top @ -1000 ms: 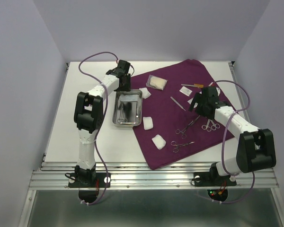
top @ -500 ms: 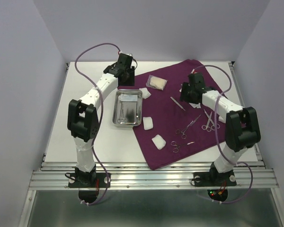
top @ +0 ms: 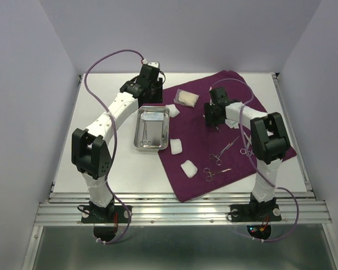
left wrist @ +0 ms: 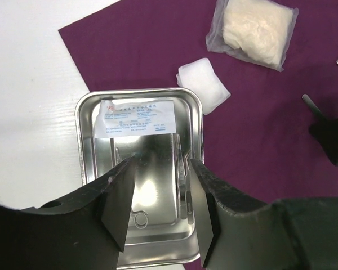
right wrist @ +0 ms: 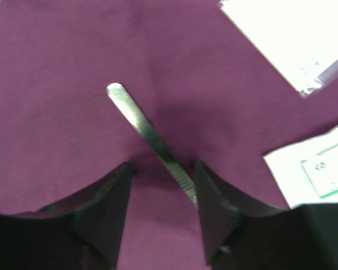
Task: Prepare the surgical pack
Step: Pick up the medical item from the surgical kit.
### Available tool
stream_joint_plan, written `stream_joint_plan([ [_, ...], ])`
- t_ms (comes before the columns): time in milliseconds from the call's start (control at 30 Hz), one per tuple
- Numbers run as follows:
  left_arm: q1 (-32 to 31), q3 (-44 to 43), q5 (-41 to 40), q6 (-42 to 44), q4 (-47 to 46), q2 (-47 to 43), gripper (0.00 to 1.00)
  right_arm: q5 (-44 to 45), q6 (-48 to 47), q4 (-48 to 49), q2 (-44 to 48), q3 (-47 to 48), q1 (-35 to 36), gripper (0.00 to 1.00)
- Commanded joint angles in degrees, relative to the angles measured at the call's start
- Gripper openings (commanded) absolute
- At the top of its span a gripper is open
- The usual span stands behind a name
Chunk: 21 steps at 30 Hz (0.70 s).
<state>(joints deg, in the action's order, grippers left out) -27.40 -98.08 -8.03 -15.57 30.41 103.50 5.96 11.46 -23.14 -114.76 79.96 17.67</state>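
Right jaws: swung over to forceps [right wrist: 141, 121], open astride it, narrowing | left jaws: open over tray [left wrist: 85, 157] | pickup next

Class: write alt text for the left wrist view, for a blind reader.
The left gripper, jaws open, hangs over a steel tray holding a white packet and a slim instrument. A gauze square and clear packet lie on purple cloth beyond.
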Motion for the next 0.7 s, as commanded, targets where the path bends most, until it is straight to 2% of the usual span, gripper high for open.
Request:
stream_joint_plan([
  [0,-1.2,0.3,-2.0,-0.3,-0.2,-1.0,0.53,0.0,-1.7,0.3,-1.0,2.3,0.3,0.51],
  [200,-2.7,0.2,-4.0,-0.2,0.3,-0.6,0.52,1.4,-1.4,0.7,-2.1,1.8,0.3,0.26],
  [333,-3.4,0.1,-4.7,-0.2,0.6,-0.6,0.51,1.3,-1.1,1.0,0.4,0.7,0.3,0.15],
  [667,-4.7,-0.4,-5.9,-0.3,0.7,-0.7,0.51,-0.9,1.7,2.0,7.7,-3.1,0.9,0.11],
])
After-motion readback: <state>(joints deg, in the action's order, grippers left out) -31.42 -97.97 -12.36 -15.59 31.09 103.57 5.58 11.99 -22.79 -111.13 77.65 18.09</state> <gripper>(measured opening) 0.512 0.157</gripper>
